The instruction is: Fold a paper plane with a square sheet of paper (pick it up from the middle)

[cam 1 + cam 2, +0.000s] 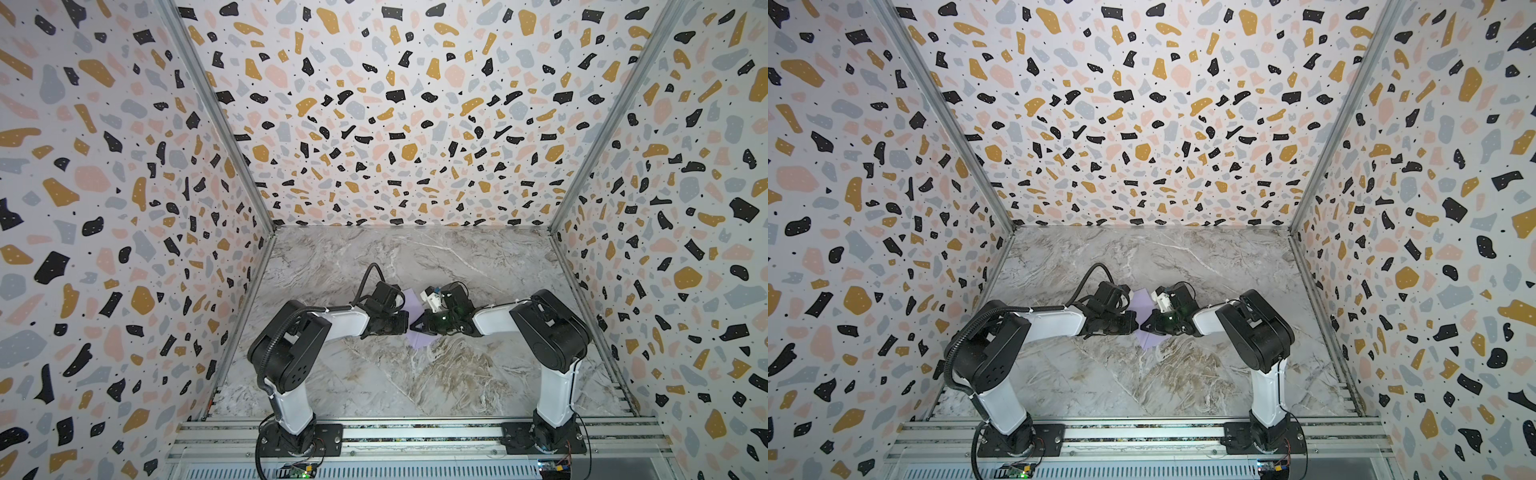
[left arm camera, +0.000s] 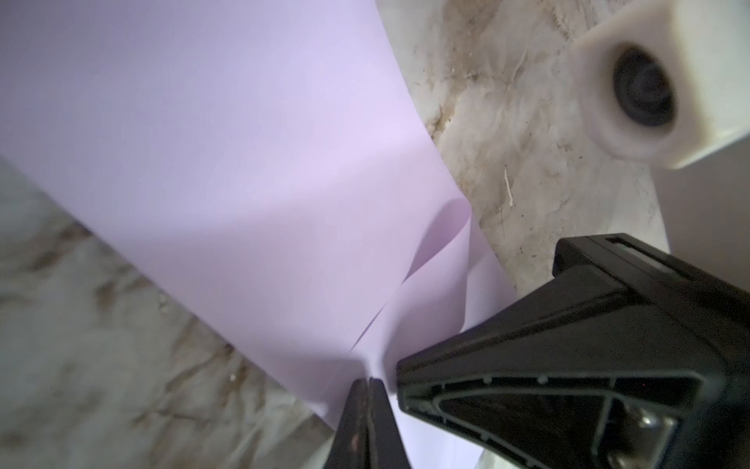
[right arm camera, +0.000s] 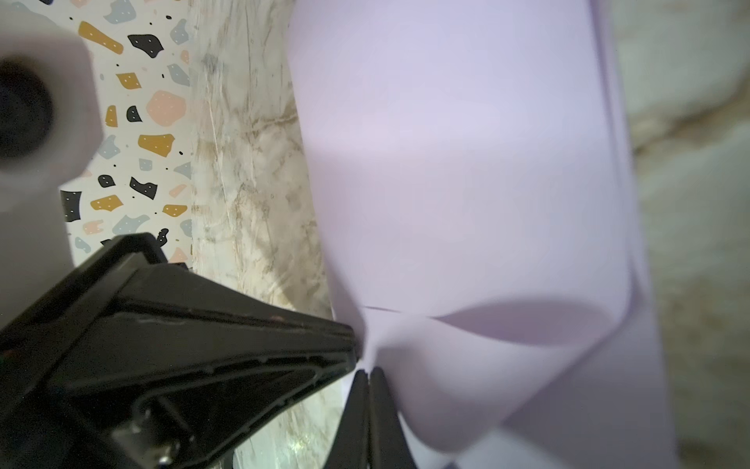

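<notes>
Two arms (image 1: 332, 322) across sheet (image 1: 419, 338), marble table (image 1: 374, 374) around

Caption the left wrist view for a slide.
Left gripper and right gripper pinch the buckled pale lilac square paper sheet.

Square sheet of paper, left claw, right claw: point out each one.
square sheet of paper (image 2: 243, 162): left wrist view, its broad lilac face.
left claw (image 2: 368, 381): left wrist view, between its shut fingertips, pinching the sheet.
right claw (image 3: 368, 372): right wrist view, between its shut fingertips, pinching the sheet.
</notes>
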Controlling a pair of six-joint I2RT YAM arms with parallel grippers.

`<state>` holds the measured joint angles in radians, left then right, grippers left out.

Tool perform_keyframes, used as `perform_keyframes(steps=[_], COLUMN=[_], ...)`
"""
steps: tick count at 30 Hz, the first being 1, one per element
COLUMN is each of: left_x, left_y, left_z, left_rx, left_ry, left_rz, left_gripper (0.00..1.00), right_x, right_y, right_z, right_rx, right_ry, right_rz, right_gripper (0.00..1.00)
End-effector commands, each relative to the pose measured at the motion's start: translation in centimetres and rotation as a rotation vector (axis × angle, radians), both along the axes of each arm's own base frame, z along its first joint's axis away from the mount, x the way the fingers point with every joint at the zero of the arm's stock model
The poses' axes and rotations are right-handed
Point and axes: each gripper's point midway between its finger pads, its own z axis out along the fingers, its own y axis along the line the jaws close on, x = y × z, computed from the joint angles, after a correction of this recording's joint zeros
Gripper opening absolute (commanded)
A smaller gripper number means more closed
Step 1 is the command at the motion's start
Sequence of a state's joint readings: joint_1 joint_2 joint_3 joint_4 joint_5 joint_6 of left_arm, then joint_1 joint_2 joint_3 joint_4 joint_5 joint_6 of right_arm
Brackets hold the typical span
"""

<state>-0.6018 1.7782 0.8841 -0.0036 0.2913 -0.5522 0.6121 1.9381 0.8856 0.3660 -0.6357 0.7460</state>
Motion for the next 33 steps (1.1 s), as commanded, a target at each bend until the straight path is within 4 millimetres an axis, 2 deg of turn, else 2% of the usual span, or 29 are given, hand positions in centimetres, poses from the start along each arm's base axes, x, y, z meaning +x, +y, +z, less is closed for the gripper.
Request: perform_keyframes(steps=[1, 4, 7, 20, 26, 30, 33], left_x=[-0.4, -1.2, -1.6, -1.3, -1.3, -1.3, -1.3], left_y=[1.6, 2.3, 2.7, 2.8, 2.8, 2.9, 2.8], left_z=[-1.6, -2.3, -2.8, -2.7, -2.7, -2.8, -2.7], left_rx=[0.11, 0.14, 0.151, 0.151, 0.151, 0.153, 0.151], left_ry=[0.011, 0.026, 0.033, 0.021, 0.019, 0.018, 0.018], left_rz=[0.0, -0.007, -0.009, 0.005, 0.01, 0.012, 0.012], left_gripper=[0.0, 0.0, 0.0, 0.0, 0.0, 0.0, 0.0], right_x=[-0.2, -0.5, -1.5, -5.8, -7.4, -8.3, -8.7], right_y=[-0.8, -0.4, -0.2, -0.4, -1.2, -1.8, -1.9], right_z=[1.1, 3.2, 3.9, 1.1, -0.2, -0.6, -0.1], right_rx=[-0.007, 0.052, 0.06, 0.008, -0.014, -0.033, -0.018], right_ry=[-0.025, -0.071, -0.089, -0.001, 0.038, 0.05, 0.037], right_rz=[0.005, 0.052, 0.086, 0.147, 0.158, 0.174, 0.191], right_gripper=[0.06, 0.07, 0.06, 0.05, 0.05, 0.05, 0.05])
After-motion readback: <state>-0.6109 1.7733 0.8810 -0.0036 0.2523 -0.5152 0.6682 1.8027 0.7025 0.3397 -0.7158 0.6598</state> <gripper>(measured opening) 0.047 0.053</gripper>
